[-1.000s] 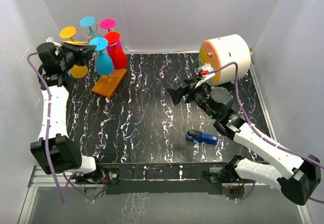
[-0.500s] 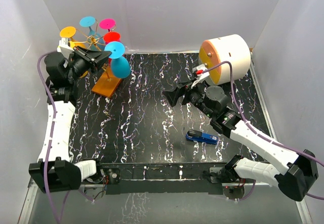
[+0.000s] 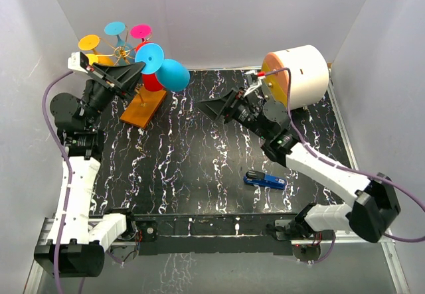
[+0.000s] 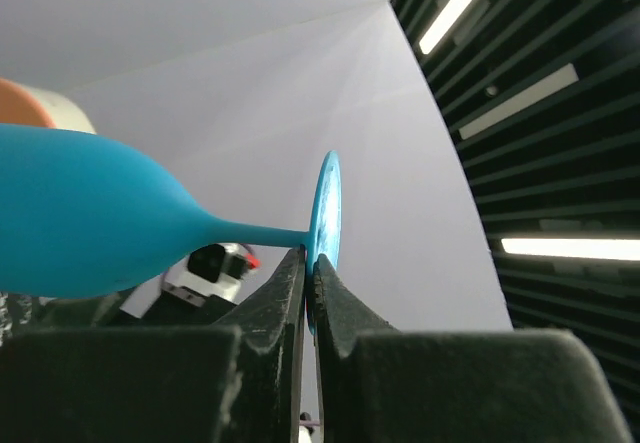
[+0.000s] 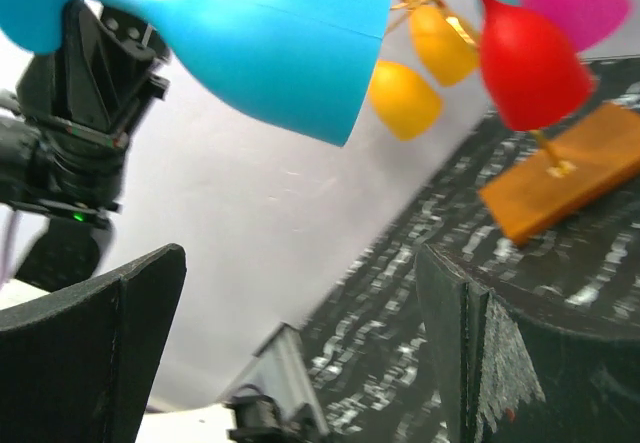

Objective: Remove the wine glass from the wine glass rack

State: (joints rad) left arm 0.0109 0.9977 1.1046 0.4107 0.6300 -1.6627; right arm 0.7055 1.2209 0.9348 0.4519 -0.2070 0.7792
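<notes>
Your left pincer (image 3: 138, 70) is clenched edge-on across the foot disc of the blue wine glass (image 3: 174, 73). You're holding it sideways in mid-air, clear of the wine glass rack (image 3: 141, 108) and just to its right, above the far-left worktop (image 3: 199, 168). Gripping the foot rather than the bowl leaves the bowl free & pointing twd your right pincer (image 3: 211, 107). Its fingers gape wide w/ nothing btwn them, near the bowl but apart, prob. set for a handover. Lift-off looks done; set-down isn't. A red glass (image 5: 525, 63) hangs bowl-down on the rack.
</notes>
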